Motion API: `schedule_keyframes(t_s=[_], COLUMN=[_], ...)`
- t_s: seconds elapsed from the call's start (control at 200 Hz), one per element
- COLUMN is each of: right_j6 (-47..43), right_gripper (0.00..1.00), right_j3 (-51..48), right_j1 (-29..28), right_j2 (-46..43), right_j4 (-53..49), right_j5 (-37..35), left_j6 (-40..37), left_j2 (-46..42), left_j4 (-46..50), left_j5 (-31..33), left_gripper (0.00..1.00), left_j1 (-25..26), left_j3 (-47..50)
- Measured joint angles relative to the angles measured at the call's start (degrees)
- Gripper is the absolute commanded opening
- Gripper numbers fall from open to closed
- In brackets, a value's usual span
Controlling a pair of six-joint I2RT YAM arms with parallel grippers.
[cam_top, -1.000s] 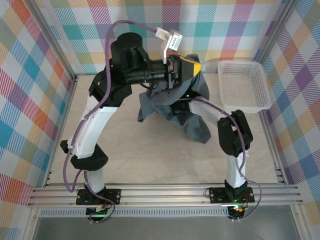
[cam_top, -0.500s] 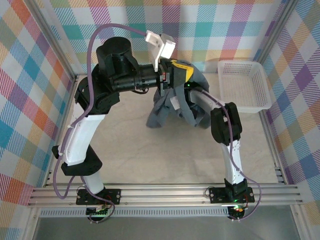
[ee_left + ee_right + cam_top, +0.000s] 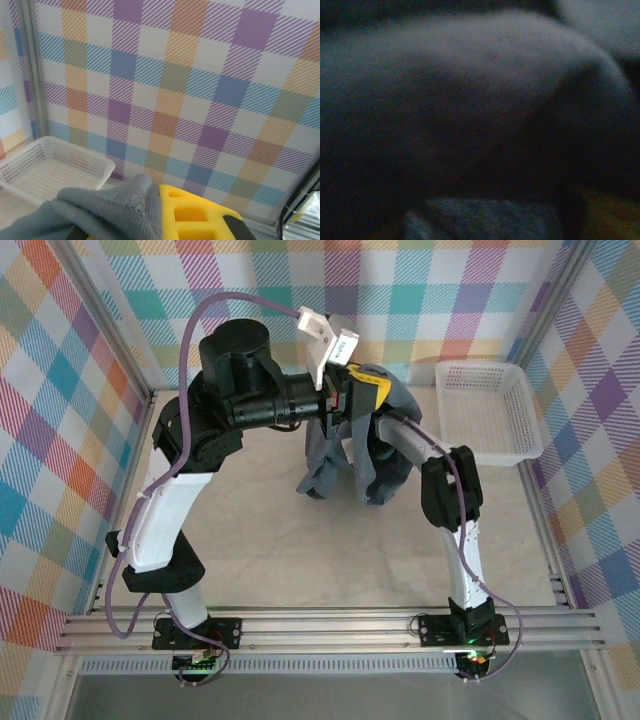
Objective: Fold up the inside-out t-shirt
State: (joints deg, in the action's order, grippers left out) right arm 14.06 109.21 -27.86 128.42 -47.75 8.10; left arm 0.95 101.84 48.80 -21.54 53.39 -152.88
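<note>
- My left pincer (image 3: 366, 393) is clamped on the t-shirt (image 3: 335, 455), which hangs below it, long axis running down toward the counter (image 3: 260, 550).
- My right pincer is buried in that hanging cloth; it is opening.

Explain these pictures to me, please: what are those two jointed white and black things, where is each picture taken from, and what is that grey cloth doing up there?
They are two robot arms, bolted at the near edge of a table. The wide picture comes from a fixed camera above and behind them. The other two come from a small camera on each wrist. The left arm is raised. Its left gripper, a two-finger pincer with yellow fingers, is shut on the inside-out t-shirt, which hangs bunched below it. The right arm reaches into the folds with its tip hidden. The dark blur in its wrist picture is that cloth close up. A white mesh basket stands at the far right.
</note>
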Motion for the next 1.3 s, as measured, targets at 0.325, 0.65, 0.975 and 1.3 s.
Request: schedule_keyframes(t_s=[0.325,0.65,0.975,1.3], right_j6=[-2.8,-4.7,-5.4,-2.3], right_gripper=[0.87,0.0,0.0,0.0], right_j3=[1.0,-4.4,-30.4,-26.5], right_j1=[-2.6,-2.7,-4.5,-4.1], right_j2=[4.8,2.4,-22.8,-42.9], right_j4=[-8.3,-6.2,8.4,15.0], right_j5=[-5.1,-2.1,7.7,-1.5], left_j6=[-1.2,-1.2,12.3,21.9], left_j2=[1.9,2.1,6.5,8.2], left_j4=[1.0,0.4,-2.3,-14.3], left_j5=[1.1,10.2,18.3,13.3], left_gripper=[0.0,0.0,0.0,0.0], left_j1=[0.0,-0.7,-24.9,-32.8], left_j3=[0.5,2.7,18.0,63.1])
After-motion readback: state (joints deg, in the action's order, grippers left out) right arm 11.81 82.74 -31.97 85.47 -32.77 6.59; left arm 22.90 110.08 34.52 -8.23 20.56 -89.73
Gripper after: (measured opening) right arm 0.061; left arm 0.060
